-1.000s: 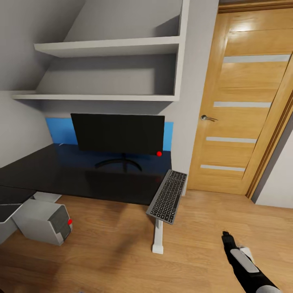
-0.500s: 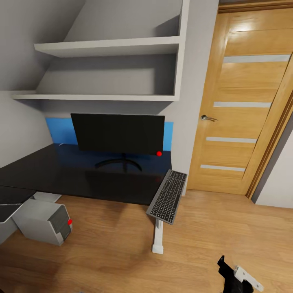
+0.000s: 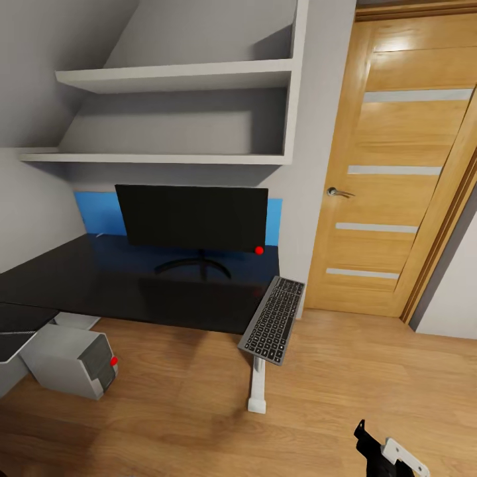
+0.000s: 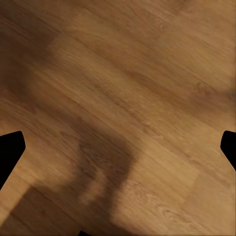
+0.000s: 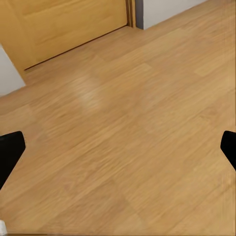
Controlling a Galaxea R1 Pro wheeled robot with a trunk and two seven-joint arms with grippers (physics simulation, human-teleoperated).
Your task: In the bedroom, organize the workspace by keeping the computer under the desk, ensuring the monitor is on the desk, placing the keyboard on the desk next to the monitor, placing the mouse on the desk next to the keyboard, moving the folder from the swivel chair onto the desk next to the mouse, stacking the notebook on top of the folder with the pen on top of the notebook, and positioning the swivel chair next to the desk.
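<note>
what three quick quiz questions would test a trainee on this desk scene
1. True or false: the keyboard lies flat and fully on the desk.
2. Where does the computer stand? A) on the desk B) on the floor by the desk's left part C) on the shelf
3. Fill in: the monitor stands on the desk in front of a ____ panel.

Key: 1. False; it overhangs the desk's right front corner, tilted. 2. B. 3. Blue.
</note>
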